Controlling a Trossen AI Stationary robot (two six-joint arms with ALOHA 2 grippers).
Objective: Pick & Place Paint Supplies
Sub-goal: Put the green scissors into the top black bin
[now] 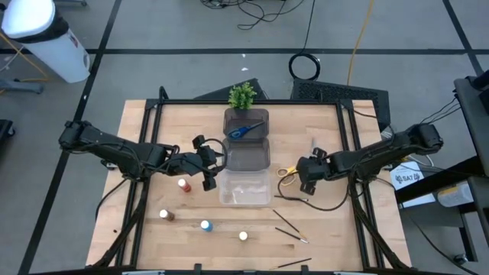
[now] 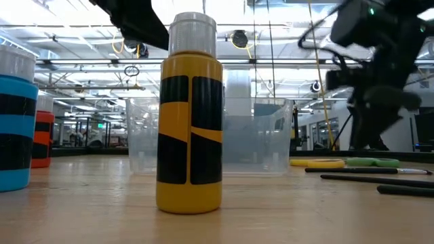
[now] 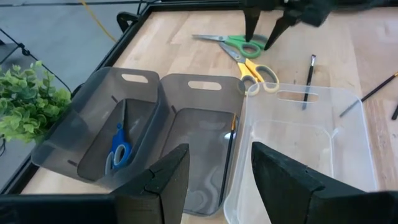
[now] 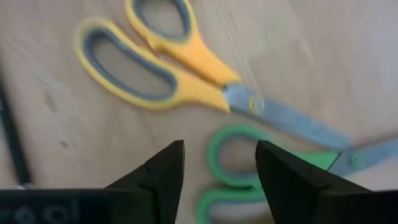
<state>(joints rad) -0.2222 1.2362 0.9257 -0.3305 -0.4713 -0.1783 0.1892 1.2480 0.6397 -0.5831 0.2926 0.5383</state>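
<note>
Now we bring the right pincer (image 4: pixel 217 180) down over the green-handled steel scissors (image 4: pixel 249 177), which lie flat on the pale wooden worktop (image 1: pixel 137 191), their blades crossing those of the yellow-handled steel scissors (image 4: pixel 155 68) just beside them. To do this step well, we judge that one finger should drop inside the green loop and the other outside it, closing on the handle alone so the yellow pair is not dragged along. Our right arm reaches in from the worktop's right edge, its wrist pointed down, its fingers standing apart and empty above the handle. Our left pincer (image 3: pixel 214 177) waits with jaws parted, holding nothing, beside the clear plastic bin (image 3: pixel 348 168), facing the two smoky grey plastic bins (image 3: pixel 180 93).
</note>
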